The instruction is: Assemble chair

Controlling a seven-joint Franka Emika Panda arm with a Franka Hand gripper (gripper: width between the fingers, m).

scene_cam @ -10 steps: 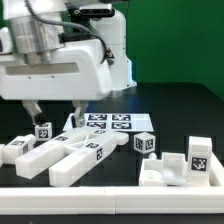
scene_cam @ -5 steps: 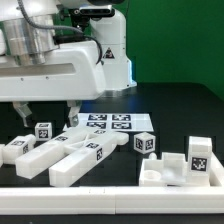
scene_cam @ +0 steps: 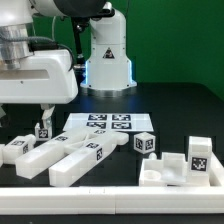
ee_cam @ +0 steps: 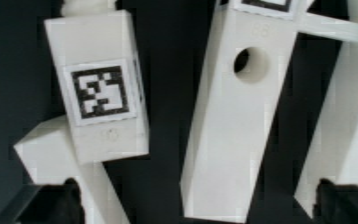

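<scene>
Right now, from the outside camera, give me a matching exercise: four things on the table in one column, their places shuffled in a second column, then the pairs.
Things:
1. long bars
2. marker board
3. tagged cube
4. stepped block

Places:
A. exterior view's far right
B. exterior view's left
C. lying flat in the middle, farthest back
D. just in front of the flat sheet, at the exterior view's right end of it

Pairs: 1-B, 2-C, 3-D, 4-A

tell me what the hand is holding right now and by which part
Nothing is held: the hand is open over the white chair bars, gripping none.
</scene>
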